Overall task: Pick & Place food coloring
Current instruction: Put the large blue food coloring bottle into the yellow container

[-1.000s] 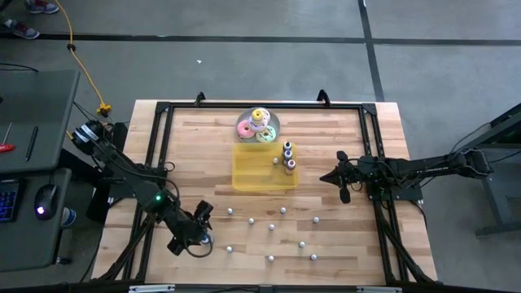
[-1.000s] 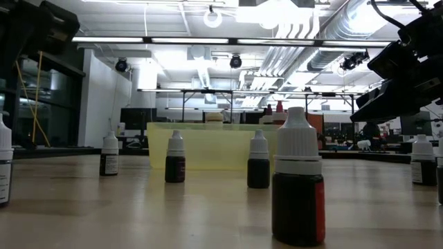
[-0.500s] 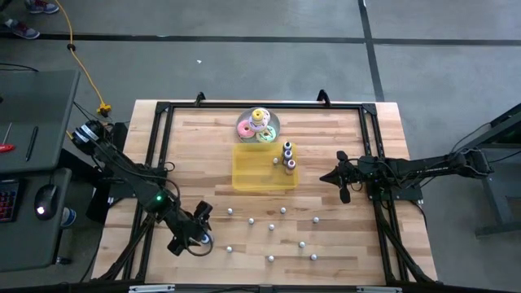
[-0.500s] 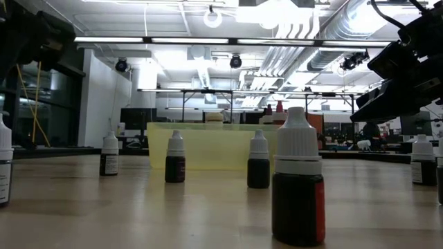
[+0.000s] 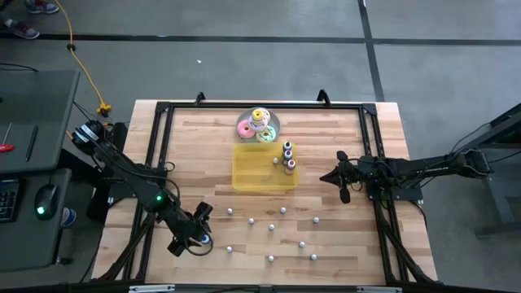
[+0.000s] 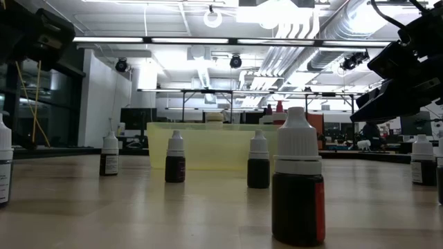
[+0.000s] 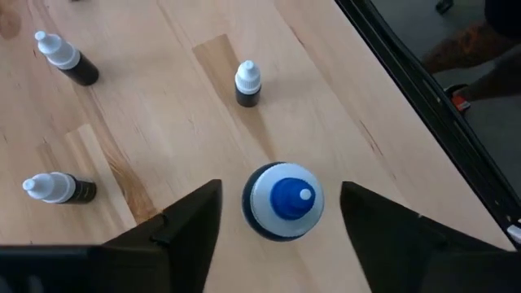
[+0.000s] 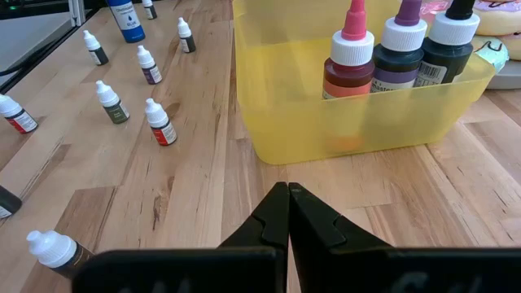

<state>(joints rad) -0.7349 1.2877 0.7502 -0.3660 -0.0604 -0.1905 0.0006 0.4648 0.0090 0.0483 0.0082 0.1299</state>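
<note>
Now, from left to right, we see:
Left pincer [image 5: 201, 233]: low at the near-left of the desk [image 5: 203, 146], its fingers [image 7: 189, 224] spread wide on either side of a bottle with a blue cap [image 7: 282, 201], not touching it.
Food coloring [image 5: 273, 225]: small bottles scattered upright across the near middle of the desk, well apart from one another; in the low view one dark bottle [image 6: 297, 181] stands nearest.
Yellow tray [image 5: 256, 172]: at the middle of the desk, with three larger bottles [image 8: 396, 50] standing in its far-right corner.
Ring toys on a plate [image 5: 259, 125]: just beyond the tray.
Right pincer [image 5: 330, 177]: above the desk right of the tray, fingers pressed together, holding nothing.
</note>
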